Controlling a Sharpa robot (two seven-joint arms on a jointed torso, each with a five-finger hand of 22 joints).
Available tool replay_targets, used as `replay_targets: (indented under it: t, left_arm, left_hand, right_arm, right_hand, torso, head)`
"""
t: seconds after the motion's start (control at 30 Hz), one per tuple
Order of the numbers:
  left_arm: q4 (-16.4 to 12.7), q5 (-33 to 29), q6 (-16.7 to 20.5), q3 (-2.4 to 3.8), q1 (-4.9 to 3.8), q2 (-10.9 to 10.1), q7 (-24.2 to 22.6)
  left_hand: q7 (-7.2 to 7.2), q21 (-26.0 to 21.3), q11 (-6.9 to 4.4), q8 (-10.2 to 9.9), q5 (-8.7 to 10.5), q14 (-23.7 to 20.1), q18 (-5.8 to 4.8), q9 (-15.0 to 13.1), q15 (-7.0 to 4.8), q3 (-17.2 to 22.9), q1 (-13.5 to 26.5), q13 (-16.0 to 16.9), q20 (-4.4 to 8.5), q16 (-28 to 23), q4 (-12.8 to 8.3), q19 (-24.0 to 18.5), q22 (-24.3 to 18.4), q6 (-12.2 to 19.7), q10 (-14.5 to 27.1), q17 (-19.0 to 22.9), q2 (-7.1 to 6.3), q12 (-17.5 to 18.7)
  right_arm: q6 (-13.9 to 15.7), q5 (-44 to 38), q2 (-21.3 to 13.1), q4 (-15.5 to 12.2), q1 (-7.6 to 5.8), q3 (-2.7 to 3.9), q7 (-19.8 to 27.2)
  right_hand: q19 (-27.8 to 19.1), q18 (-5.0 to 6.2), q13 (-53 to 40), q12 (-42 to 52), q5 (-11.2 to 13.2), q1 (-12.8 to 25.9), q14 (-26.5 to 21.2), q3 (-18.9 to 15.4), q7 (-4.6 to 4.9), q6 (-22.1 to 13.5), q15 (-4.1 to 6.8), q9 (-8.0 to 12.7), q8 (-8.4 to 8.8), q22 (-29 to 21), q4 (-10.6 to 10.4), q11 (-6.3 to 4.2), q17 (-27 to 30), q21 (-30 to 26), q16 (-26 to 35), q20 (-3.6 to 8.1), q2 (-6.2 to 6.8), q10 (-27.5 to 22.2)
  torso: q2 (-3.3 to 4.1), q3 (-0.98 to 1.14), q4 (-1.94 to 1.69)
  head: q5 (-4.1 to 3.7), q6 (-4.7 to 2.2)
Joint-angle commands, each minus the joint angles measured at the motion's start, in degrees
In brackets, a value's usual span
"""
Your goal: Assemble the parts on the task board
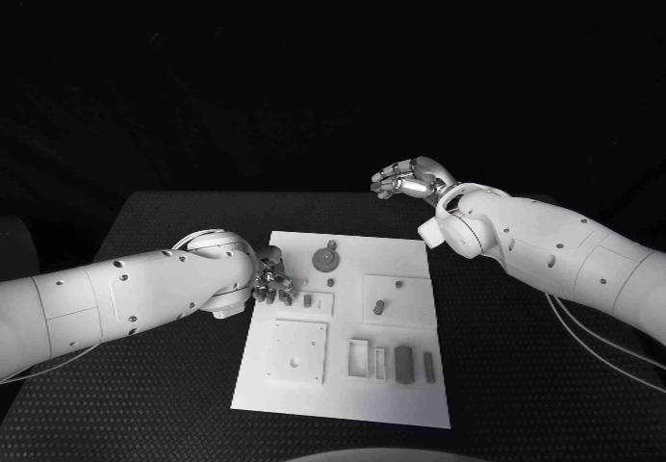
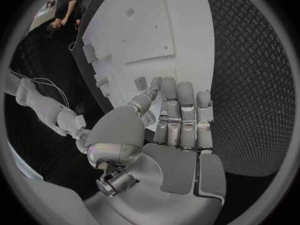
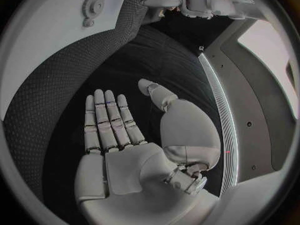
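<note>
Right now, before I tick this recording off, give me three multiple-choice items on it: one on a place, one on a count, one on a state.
1. Where is the left hand?
A. at the board's left edge
B. past the table's far edge
C. at the board's near right corner

2. How many gear-shaped parts lie on the task board?
A. none
B. one
C. three

3. How is the right hand?
A. gripping a grey part
B. pressed flat on the board
C. held off the board, holding nothing

Answers: 1 A, the head view shows its fingers at the board's left edge, beside a small part. 2 B, a single gear lies near the board's far end. 3 C, the right wrist view shows the palm bare with fingers apart past the black table's far edge.
</note>
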State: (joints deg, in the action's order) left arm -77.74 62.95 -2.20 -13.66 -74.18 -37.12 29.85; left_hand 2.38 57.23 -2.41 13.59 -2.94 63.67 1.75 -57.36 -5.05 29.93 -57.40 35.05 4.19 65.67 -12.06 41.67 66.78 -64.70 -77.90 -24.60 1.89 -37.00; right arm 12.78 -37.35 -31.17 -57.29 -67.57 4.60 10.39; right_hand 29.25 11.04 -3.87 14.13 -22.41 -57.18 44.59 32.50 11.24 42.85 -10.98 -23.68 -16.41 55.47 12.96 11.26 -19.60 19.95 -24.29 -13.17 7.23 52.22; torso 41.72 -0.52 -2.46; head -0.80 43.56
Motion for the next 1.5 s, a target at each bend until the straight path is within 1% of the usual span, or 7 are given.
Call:
replay_targets:
  t: [0.03,0.13,0.47,1.0,1.23,1.5]
  left_arm:
    - [-0.1,0.1,-1.1,0.01,0.02,0.0,-0.2]
    - [-0.1,0.2,-1.1,0.01,0.02,0.0,-0.2]
    - [0.1,0.2,-1.4,0.01,0.13,0.2,-0.3]
    - [1.6,1.8,-1.3,0.02,0.98,1.1,-0.5]
    - [1.5,2.4,-1.2,0.02,1.06,1.3,-0.8]
    - [1.5,2.9,-1.0,0.02,1.11,1.3,-0.8]
  left_hand:
    - [-0.23,0.2,-1.52,0.1,-0.18,0.0,-0.76,-0.1,-0.53,1.4,-0.6,-0.1,6.8,0.1,-1.2,0.3,-0.1,-0.2,-1.8,0.1,0.2,0.2]
    - [-0.23,0.2,-1.52,0.1,-0.18,0.0,-0.77,-0.1,-0.52,1.4,-0.6,-0.1,6.81,0.1,-1.3,0.3,-0.1,-0.2,-1.8,0.1,0.2,0.2]
    - [-0.22,0.3,-1.5,0.1,-0.18,0.1,-0.77,-0.1,-0.51,1.4,-0.7,-0.1,6.8,0.1,-1.3,0.2,-0.1,-0.2,-1.9,0.1,0.17,0.2]
    - [-0.2,0.3,-1.49,0.1,-0.18,0.1,-0.79,-0.1,-0.49,1.4,-0.7,-0.1,6.8,0.0,-1.3,0.2,-0.2,-0.2,-1.9,0.1,0.19,0.3]
    - [-0.19,0.3,-1.48,0.1,-0.18,0.1,-0.79,-0.1,-0.48,1.4,-0.7,-0.2,6.79,0.0,-1.3,0.2,-0.2,-0.2,-1.9,0.1,0.21,0.3]
    - [-0.17,0.3,-1.46,0.0,-0.18,0.1,-0.81,-0.1,-0.47,1.5,-0.6,-0.2,6.78,0.0,-1.3,0.2,-0.2,-0.2,-1.9,0.1,0.23,0.3]
  right_arm:
    - [-0.8,0.1,0.0,-0.1,0.02,0.02,0.4]
    - [-0.8,0.1,0.0,0.0,0.02,0.02,0.4]
    - [-1.0,0.1,0.0,-0.1,0.02,0.02,0.4]
    - [-1.0,0.1,-0.1,-0.1,0.02,0.02,0.4]
    - [-1.0,0.1,-0.1,-0.1,0.02,0.02,0.4]
    - [-1.0,0.1,-0.1,-0.1,0.03,0.02,0.4]
  right_hand:
    - [-0.1,-0.78,0.0,-0.2,-0.3,0.4,-0.4,-0.2,1.06,-0.1,-0.04,0.1,-0.08,0.1,0.0,0.01,0.1,-0.3,0.0,0.23,-0.29,0.3]
    - [-0.1,-0.78,0.0,-0.2,-0.3,0.4,-0.4,-0.2,1.06,-0.1,-0.04,0.1,-0.08,0.1,0.0,0.01,0.1,-0.3,0.0,0.23,-0.29,0.3]
    - [-0.1,-0.79,0.0,-0.2,-0.3,0.4,-0.4,-0.3,1.07,-0.1,-0.05,0.1,-0.09,0.1,0.0,0.01,0.1,-0.3,0.0,0.23,-0.26,0.3]
    - [-0.1,-0.79,0.0,-0.3,-0.4,0.4,-0.4,-0.3,1.07,-0.1,-0.05,0.1,-0.12,0.2,0.0,0.01,0.1,-0.4,0.0,0.23,-0.28,0.4]
    - [-0.1,-0.8,0.0,-0.3,-0.4,0.4,-0.4,-0.3,1.07,-0.1,-0.05,0.1,-0.13,0.2,0.0,0.01,0.1,-0.4,0.0,0.23,-0.29,0.4]
    - [-0.1,-0.8,0.0,-0.3,-0.4,0.4,-0.4,-0.4,1.08,-0.1,-0.05,0.2,-0.14,0.2,0.0,0.01,0.2,-0.4,0.0,0.23,-0.29,0.4]
  torso:
    - [0.0,0.04,-0.02]
    - [0.01,0.02,0.05]
    - [0.01,0.04,0.0]
    - [0.02,0.04,0.04]
    - [-0.01,0.04,0.02]
    - [-0.01,0.05,0.03]
  head:
    - [0.01,0.04]
    - [0.05,0.0]
    - [-0.03,0.06]
    - [-0.2,0.17]
    - [-0.34,0.3]
    - [-0.36,0.27]
